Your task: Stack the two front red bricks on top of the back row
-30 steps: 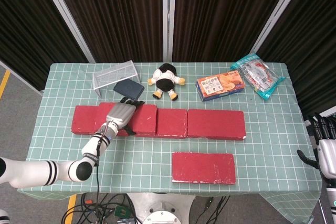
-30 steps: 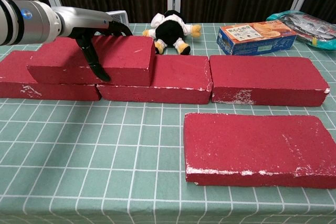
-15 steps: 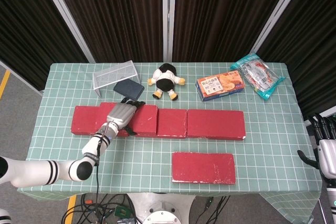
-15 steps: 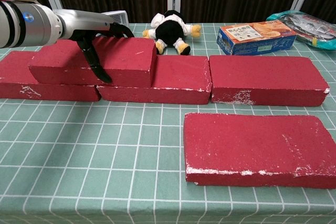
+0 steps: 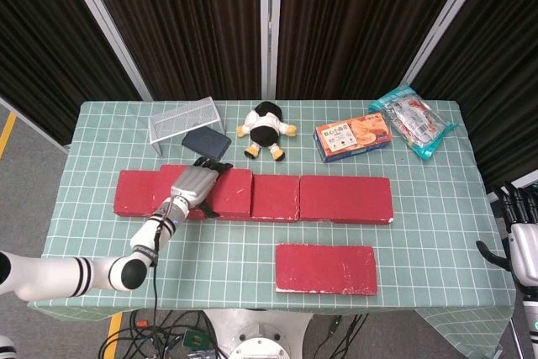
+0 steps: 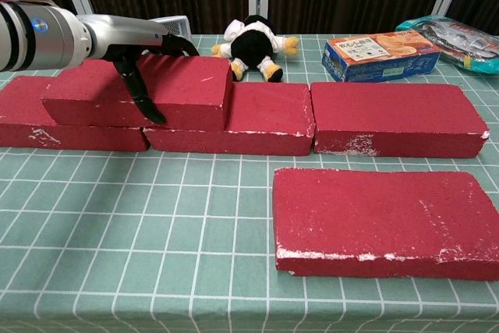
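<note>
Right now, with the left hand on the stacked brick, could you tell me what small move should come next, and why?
Probably open the left hand and lift it away. The stacked brick already lies flat across the back row, so it seems placed. The front brick still lies on the table, waiting its turn.

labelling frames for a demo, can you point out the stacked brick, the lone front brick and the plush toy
stacked brick (image 6: 183, 87), chest view, bare top face right of the hand.
front brick (image 6: 382, 212), chest view, middle of its top face.
plush toy (image 5: 267, 128), head view, its white body.
</note>
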